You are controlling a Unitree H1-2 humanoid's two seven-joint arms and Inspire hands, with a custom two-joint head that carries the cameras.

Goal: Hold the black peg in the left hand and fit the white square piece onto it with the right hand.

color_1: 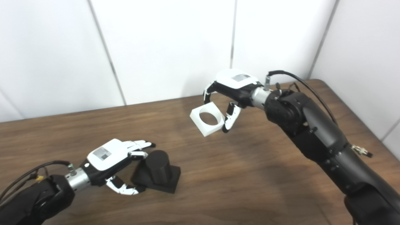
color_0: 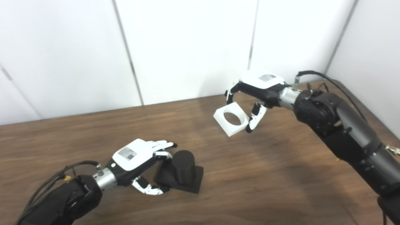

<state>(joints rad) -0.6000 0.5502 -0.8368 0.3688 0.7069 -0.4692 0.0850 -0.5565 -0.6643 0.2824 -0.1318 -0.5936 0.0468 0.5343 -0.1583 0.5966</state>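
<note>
bright, even overhead light, soft shadows on the table (color_0: 250,187), slightly soft focus throughout.

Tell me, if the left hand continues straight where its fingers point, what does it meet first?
Probably the black peg: the left hand points right at it, fingers already beside its upright cylinder; contact is unclear.
</note>
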